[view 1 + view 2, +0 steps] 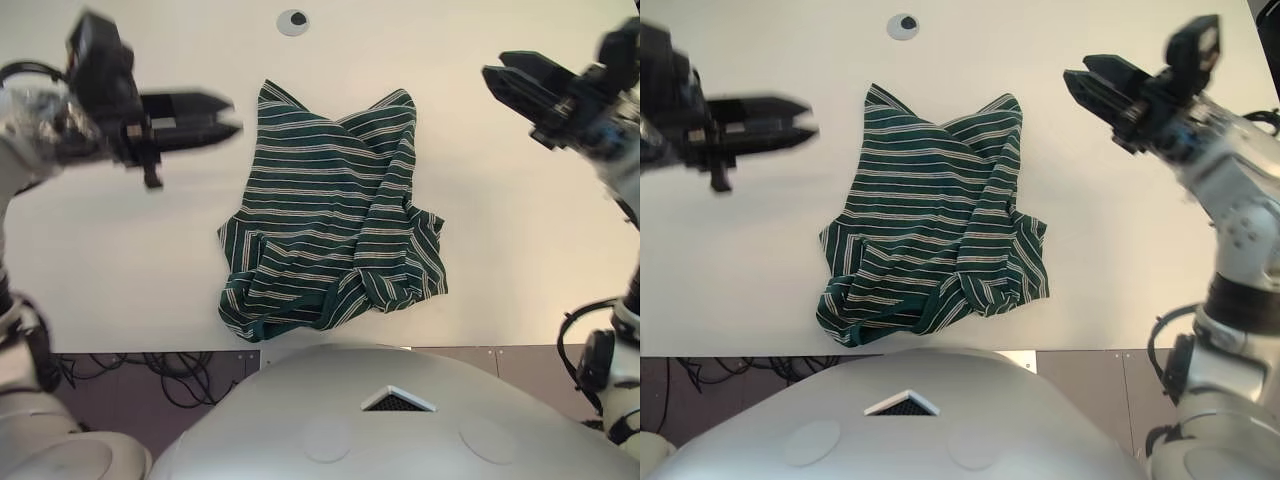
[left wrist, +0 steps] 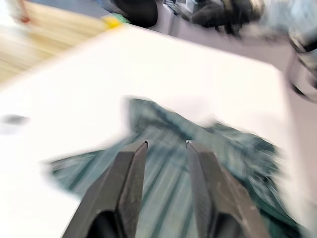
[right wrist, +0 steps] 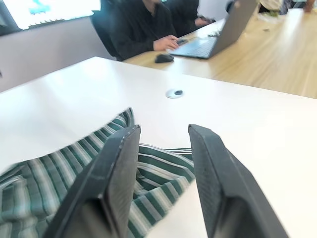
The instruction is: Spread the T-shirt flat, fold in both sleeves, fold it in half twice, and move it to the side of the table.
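A dark green T-shirt with white stripes [image 1: 330, 225] lies crumpled in the middle of the white table [image 1: 120, 260], bunched and folded over itself toward the near edge. My left gripper [image 1: 232, 122] hovers above the table to the shirt's left, open and holding nothing; in the left wrist view its fingers [image 2: 132, 168] point at the shirt [image 2: 233, 158]. My right gripper [image 1: 1072, 80] hangs in the air to the shirt's right, open and holding nothing. Between its fingers [image 3: 124, 163] in the right wrist view lies the striped cloth [image 3: 163, 171].
A small round grey cap with a dark centre [image 1: 293, 22] is set in the table behind the shirt. Cables [image 1: 180, 375] hang below the near table edge. Bare table lies on both sides of the shirt.
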